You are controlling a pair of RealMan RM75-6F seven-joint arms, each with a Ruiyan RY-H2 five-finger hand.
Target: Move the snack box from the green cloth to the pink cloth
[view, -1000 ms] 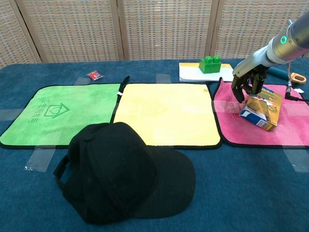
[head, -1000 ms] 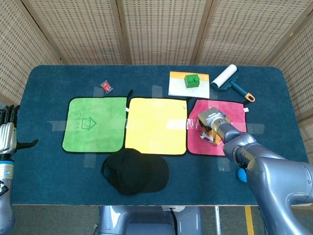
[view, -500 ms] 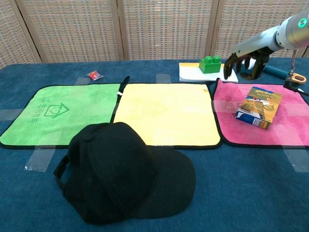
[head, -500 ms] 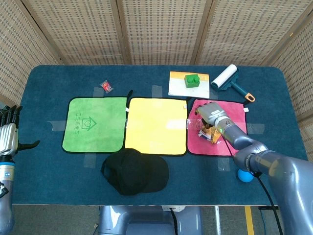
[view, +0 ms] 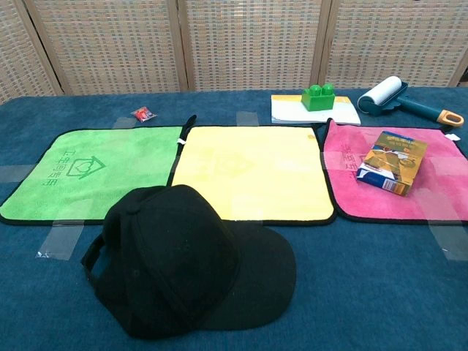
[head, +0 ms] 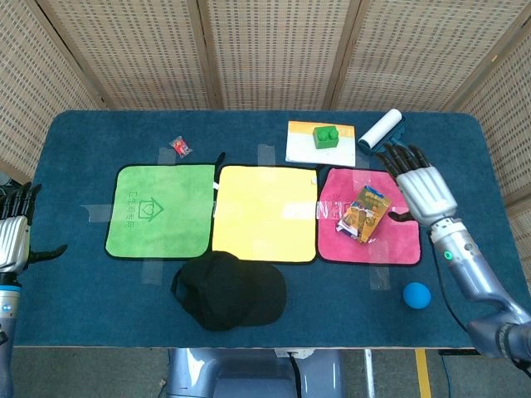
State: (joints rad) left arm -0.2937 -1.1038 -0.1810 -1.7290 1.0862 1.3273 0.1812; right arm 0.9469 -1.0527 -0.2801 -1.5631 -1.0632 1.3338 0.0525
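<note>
Right robot hand [head: 421, 189] withdrew from snack box [view: 393, 161]; chest view misses it.

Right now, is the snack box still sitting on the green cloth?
No, the snack box lies on the pink cloth, and the green cloth has nothing on it.

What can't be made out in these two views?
- Left hand: head view, cut off by the left edge; absent from chest view.
- Lint roller: head view, handle hidden behind the right hand.
- Snack box print: too small in both.
- Red wrapper: too small to identify.
</note>
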